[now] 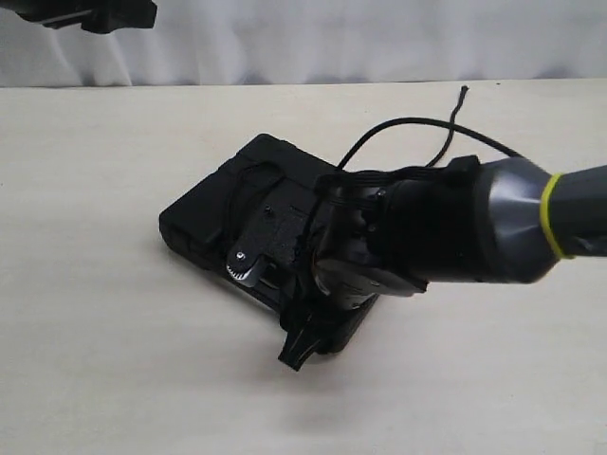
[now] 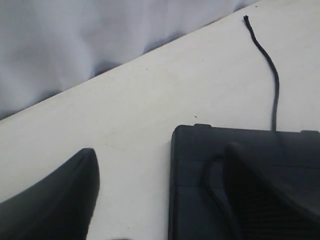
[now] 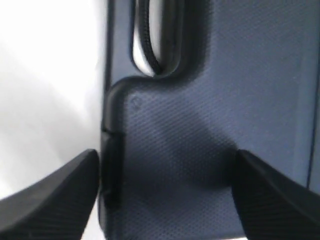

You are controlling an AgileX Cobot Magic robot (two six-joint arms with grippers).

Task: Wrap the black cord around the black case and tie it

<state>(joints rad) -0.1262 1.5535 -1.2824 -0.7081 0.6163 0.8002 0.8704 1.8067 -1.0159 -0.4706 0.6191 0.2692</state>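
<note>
Right pincer [image 3: 165, 155] spread wide — left pincer [image 2: 160, 150] spread too.

The black case [image 1: 223, 204] is laid askew on the counter [image 1: 95, 360] at the centre of the exterior view, with the right hand [image 3: 165, 195] set above its lower right end. The black cord [image 1: 417, 123] is run across the case's lid and looped behind it over the counter toward the upper right, where its end is left near the far edge.
</note>
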